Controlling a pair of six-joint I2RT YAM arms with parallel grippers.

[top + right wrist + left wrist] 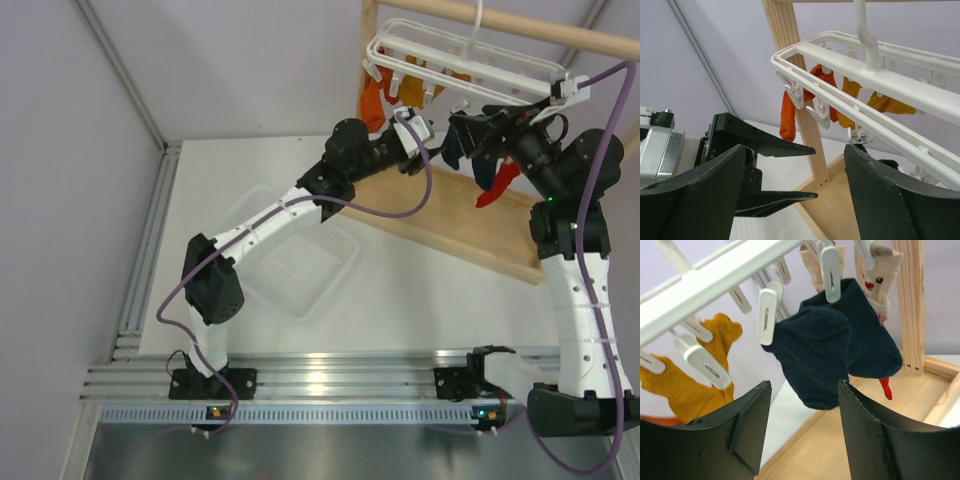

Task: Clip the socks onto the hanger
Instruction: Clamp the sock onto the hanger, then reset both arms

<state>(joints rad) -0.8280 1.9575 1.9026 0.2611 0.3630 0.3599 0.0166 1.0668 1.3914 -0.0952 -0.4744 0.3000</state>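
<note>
The white hanger (470, 65) hangs by its hook from the wooden pole. In the left wrist view two navy socks dangle from two white clips (830, 270) on the hanger bar (715, 277). Behind them, the red sock with its beige face part (877, 270) is also clipped, its red toe (497, 185) hanging low. My left gripper (803, 387) is open just below the navy socks, with nothing between its fingers. My right gripper (795, 150) is open and empty under the hanger (850, 62), facing the left gripper (815, 171).
The light wooden rack (450, 225) has a base plank on the table and an upright post (790, 65). An orange sock (788, 115) and yellow socks (685, 385) hang from other clips. A clear plastic tub (300, 255) sits under the left arm.
</note>
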